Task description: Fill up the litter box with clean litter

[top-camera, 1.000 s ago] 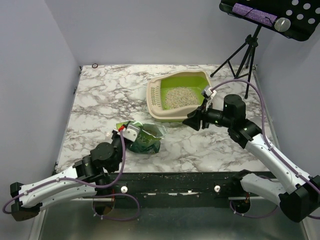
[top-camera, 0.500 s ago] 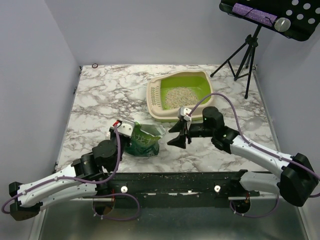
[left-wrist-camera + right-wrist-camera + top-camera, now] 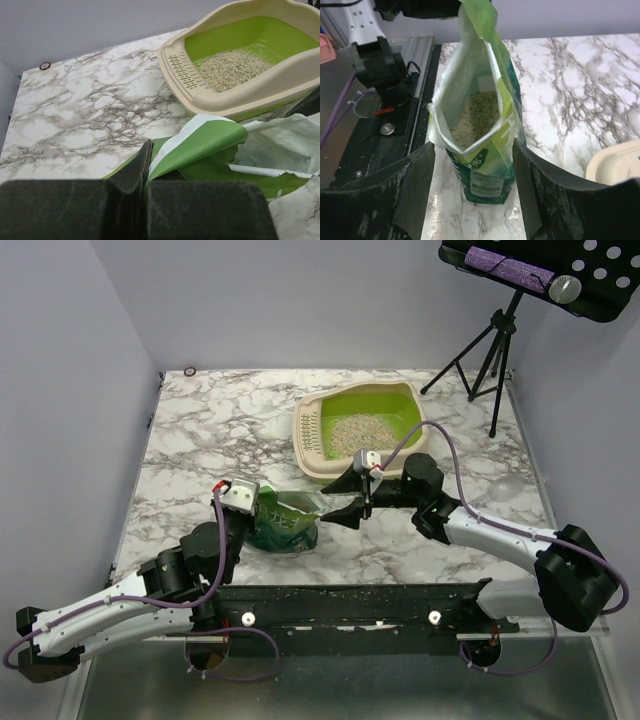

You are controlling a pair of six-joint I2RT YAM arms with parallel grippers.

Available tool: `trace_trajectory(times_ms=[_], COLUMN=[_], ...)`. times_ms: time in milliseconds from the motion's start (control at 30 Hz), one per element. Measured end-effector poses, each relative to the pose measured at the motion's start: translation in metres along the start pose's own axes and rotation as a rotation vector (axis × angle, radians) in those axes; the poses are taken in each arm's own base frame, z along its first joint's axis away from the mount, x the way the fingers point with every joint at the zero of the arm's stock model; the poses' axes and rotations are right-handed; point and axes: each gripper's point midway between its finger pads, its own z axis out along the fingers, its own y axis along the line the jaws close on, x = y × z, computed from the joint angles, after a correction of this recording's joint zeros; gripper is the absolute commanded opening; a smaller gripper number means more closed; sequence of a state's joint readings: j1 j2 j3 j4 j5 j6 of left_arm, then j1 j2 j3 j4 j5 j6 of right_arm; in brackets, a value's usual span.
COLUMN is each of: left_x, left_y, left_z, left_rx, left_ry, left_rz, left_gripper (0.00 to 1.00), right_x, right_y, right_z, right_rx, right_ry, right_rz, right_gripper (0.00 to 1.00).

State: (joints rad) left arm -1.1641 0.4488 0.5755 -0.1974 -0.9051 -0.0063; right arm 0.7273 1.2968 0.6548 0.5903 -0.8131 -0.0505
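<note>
Top external: litter box [image 3: 308, 430] lengthwise left-right

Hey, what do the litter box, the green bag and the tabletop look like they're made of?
Litter box: likely moulded plastic, smooth matte beige rim, slotted end. Bag: thin glossy plastic film, creased and printed. Tabletop: marble-patterned, possibly laminate; cannot tell.

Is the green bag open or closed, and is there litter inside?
Open. The right wrist view shows the green bag with its mouth spread and litter inside.

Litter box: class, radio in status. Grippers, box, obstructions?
Left gripper shut on bag edge. Right gripper open, facing bag mouth. Litter box holds some litter. No obstruction seen.
</note>
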Motion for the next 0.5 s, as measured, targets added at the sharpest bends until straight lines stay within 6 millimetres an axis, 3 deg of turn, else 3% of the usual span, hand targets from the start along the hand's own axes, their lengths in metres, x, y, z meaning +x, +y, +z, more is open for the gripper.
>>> trace_trajectory(times_ms=[267, 500], left_x=[0.000, 0.000], left_y=[0.001, 0.002], left_z=[-0.001, -0.001], left_rx=[-0.004, -0.005], left_ry=[0.000, 0.000], left_rz=[-0.006, -0.007], left_gripper=[0.00, 0.00], right_x=[-0.011, -0.005], right_y=[0.018, 0.021], right_z=[0.013, 0.028], right_rx=[-0.116, -0.174], right_ry=[-0.060, -0.100], right_rz=[0.030, 0.104], right_gripper=[0.71, 0.70])
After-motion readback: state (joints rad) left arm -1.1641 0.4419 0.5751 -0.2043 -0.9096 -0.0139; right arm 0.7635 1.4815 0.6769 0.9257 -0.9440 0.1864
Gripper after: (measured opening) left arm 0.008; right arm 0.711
